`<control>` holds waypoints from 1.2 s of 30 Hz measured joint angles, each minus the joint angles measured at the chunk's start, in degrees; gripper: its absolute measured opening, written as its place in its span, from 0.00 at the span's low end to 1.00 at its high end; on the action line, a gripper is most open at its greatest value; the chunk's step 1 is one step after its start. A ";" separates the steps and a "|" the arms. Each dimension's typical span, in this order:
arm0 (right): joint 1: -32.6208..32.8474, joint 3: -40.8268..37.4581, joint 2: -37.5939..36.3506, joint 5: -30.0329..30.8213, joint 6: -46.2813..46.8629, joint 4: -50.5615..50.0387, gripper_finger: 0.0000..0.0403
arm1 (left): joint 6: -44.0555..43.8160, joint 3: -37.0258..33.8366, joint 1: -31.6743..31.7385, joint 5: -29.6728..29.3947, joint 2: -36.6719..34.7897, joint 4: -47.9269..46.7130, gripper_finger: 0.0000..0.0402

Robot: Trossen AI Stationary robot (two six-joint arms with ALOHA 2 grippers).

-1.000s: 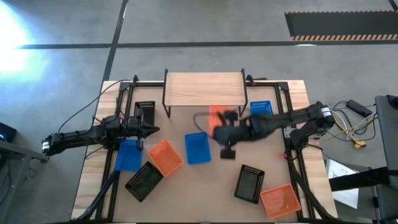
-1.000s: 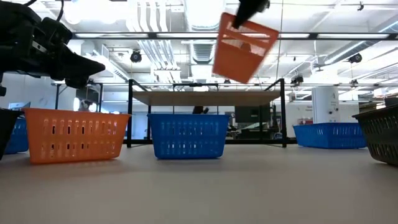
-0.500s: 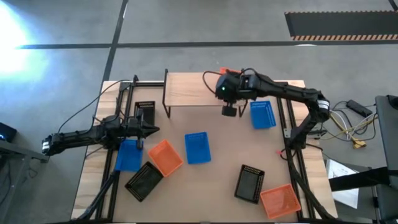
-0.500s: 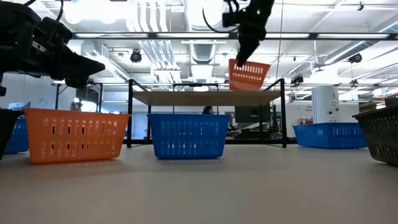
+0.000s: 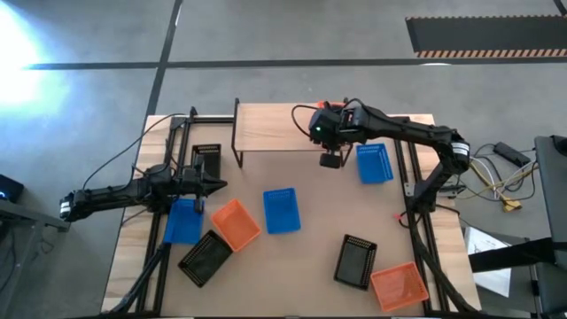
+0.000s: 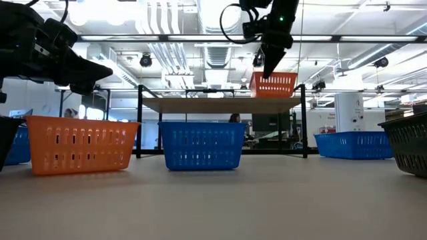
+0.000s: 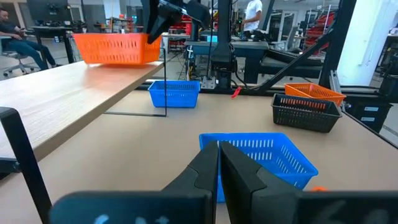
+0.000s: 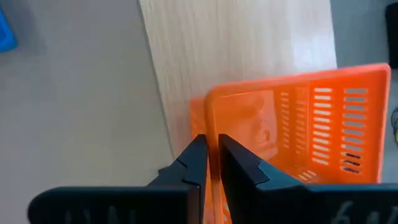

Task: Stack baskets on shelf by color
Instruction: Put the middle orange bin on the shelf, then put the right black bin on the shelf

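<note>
Orange slotted plastic basket (image 6: pixel 273 85) sits on light wood plank shelf with black legs (image 5: pixel 283 126), at its right end. My right gripper (image 8: pixel 211 163) above it, fingers pinched on basket's near wall. Left gripper (image 7: pixel 219 163) fingers closed, nothing held, hovering beside black mesh basket (image 7: pixel 261 155) at table's left side.

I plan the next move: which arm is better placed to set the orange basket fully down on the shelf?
The right: the right gripper already pinches the orange basket's wall at the shelf. The left gripper waits far over the table's left side.
</note>
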 joint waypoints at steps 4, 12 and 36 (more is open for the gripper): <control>0.00 -1.32 0.00 0.25 -1.16 -0.12 0.16 | 0.00 0.00 -0.01 0.00 0.04 0.00 0.00; 0.46 0.87 -0.02 1.52 0.53 -2.89 0.37 | 0.00 0.00 -0.02 0.01 0.04 -0.01 0.00; 51.81 -8.62 1.44 1.20 69.33 5.71 0.31 | 0.00 0.00 -0.01 0.02 0.02 -0.01 0.00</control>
